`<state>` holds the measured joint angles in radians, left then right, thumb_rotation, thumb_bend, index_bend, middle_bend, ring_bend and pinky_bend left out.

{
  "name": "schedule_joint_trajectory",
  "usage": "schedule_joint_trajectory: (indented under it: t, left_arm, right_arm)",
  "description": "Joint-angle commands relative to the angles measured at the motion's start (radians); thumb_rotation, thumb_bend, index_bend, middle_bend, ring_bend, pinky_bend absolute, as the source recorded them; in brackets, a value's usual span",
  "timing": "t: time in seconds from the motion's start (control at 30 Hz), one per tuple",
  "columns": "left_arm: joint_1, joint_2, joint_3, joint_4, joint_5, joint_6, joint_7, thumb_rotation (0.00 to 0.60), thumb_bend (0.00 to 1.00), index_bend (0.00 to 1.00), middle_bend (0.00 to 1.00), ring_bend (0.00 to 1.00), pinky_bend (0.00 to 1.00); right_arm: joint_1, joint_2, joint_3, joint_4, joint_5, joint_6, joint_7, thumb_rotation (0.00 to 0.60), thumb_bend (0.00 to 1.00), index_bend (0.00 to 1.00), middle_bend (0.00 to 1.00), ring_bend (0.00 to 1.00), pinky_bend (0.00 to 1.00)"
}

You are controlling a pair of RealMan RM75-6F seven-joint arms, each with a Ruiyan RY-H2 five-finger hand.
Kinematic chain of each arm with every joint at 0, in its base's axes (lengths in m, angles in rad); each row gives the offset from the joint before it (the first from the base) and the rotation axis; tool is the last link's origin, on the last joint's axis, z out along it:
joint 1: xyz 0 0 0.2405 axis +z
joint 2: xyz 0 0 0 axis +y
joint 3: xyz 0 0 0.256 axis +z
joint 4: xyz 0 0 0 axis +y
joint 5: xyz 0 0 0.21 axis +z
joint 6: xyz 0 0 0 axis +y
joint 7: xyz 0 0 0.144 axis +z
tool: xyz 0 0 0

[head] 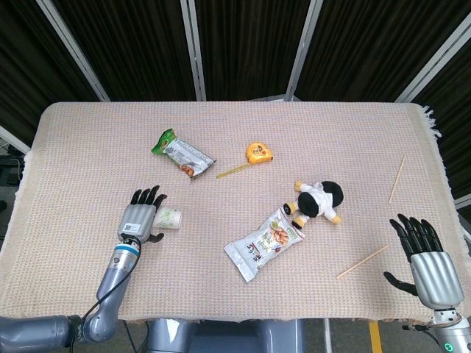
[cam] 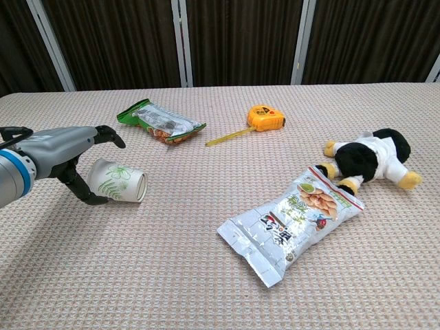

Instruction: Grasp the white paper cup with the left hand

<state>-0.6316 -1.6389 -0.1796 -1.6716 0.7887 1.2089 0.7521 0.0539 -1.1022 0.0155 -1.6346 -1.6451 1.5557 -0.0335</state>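
White paper cup (cam: 117, 181) lying tipped on its side on the tabletop (head: 88, 140), long axis roughly crosswise, open mouth facing toward the left robot hand (head: 140, 220). Sits right at that hand's fingers (cam: 104, 135), which arch loosely over the mouth end with the thumb hooked underneath. Looks like touching, not properly clamped, so calling it not gripped yet. Right robot hand (head: 425, 257) well apart at the near right edge, spread wide, holding nothing.
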Motion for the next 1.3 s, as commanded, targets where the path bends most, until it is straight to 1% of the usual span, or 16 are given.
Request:
schedule_joint_trajectory:
  t: [0.03,0.27,0.33,0.47,0.6,0.83,0.9,0.93,0.97,1.0,1.1,1.13,1.2,1.3]
  left_arm:
    - [-0.041,-0.050,0.009,0.019,-0.028,0.039,0.103,0.600,0.13,0.20,0.00,0.00,0.00]
    - [-0.093,-0.137,0.005,0.080,-0.058,0.086,0.231,0.600,0.13,0.28,0.00,0.00,0.00]
    - [-0.104,-0.157,0.006,0.094,-0.065,0.099,0.262,0.600,0.13,0.31,0.00,0.00,0.00]
    - [-0.111,-0.184,0.006,0.109,-0.077,0.109,0.284,0.600,0.13,0.45,0.00,0.00,0.00]
    - [-0.108,-0.191,0.010,0.114,-0.071,0.117,0.281,0.600,0.13,0.45,0.00,0.00,0.00]
    - [-0.080,-0.165,-0.007,0.084,-0.034,0.114,0.177,0.600,0.13,0.47,0.00,0.00,0.00]
    - [-0.071,-0.154,-0.017,0.066,-0.017,0.110,0.134,0.600,0.13,0.47,0.00,0.00,0.00]
    - [-0.062,-0.149,-0.028,0.052,0.006,0.108,0.083,0.600,0.13,0.47,0.00,0.00,0.00]
    - [-0.050,-0.147,-0.040,0.039,0.047,0.102,0.002,0.600,0.13,0.47,0.00,0.00,0.00]
    - [-0.034,-0.144,-0.043,0.032,0.104,0.082,-0.110,0.600,0.13,0.48,0.00,0.00,0.00]
    - [0.012,-0.145,-0.026,0.071,0.245,0.053,-0.385,0.600,0.13,0.48,0.00,0.00,0.00]
    - [0.022,-0.149,-0.023,0.086,0.271,0.050,-0.445,0.600,0.13,0.48,0.00,0.00,0.00]
    - [0.036,-0.153,-0.021,0.110,0.298,0.038,-0.529,0.600,0.13,0.48,0.00,0.00,0.00]
    - [0.046,-0.153,-0.022,0.135,0.319,0.022,-0.604,0.600,0.13,0.48,0.00,0.00,0.00]
  right_arm:
    - [0.000,0.002,0.001,0.002,0.001,0.001,0.008,0.600,0.03,0.04,0.00,0.00,0.00]
    - [0.000,0.008,0.002,0.004,0.001,0.003,0.023,0.600,0.03,0.04,0.00,0.00,0.00]
    - [0.000,0.009,0.003,0.005,0.003,0.003,0.028,0.600,0.03,0.04,0.00,0.00,0.00]
    - [-0.001,0.012,0.005,0.006,0.005,0.007,0.038,0.600,0.03,0.04,0.00,0.00,0.00]
    - [-0.003,0.014,0.007,0.009,0.006,0.012,0.049,0.600,0.03,0.04,0.00,0.00,0.00]
    - [-0.002,0.013,0.006,0.009,0.003,0.010,0.044,0.600,0.03,0.04,0.00,0.00,0.00]
    - [-0.002,0.012,0.005,0.008,0.003,0.010,0.041,0.600,0.03,0.04,0.00,0.00,0.00]
    - [-0.002,0.011,0.005,0.007,0.002,0.010,0.040,0.600,0.03,0.04,0.00,0.00,0.00]
    - [-0.002,0.010,0.005,0.007,0.002,0.009,0.038,0.600,0.03,0.04,0.00,0.00,0.00]
    - [-0.002,0.009,0.004,0.007,0.001,0.008,0.035,0.600,0.03,0.04,0.00,0.00,0.00]
    - [-0.002,0.010,0.004,0.005,0.000,0.008,0.031,0.600,0.03,0.04,0.00,0.00,0.00]
    - [-0.002,0.009,0.004,0.005,0.000,0.007,0.029,0.600,0.03,0.04,0.00,0.00,0.00]
    - [-0.001,0.008,0.003,0.004,0.001,0.003,0.025,0.600,0.03,0.04,0.00,0.00,0.00]
    - [0.000,0.005,0.001,0.004,-0.002,0.001,0.018,0.600,0.03,0.04,0.00,0.00,0.00]
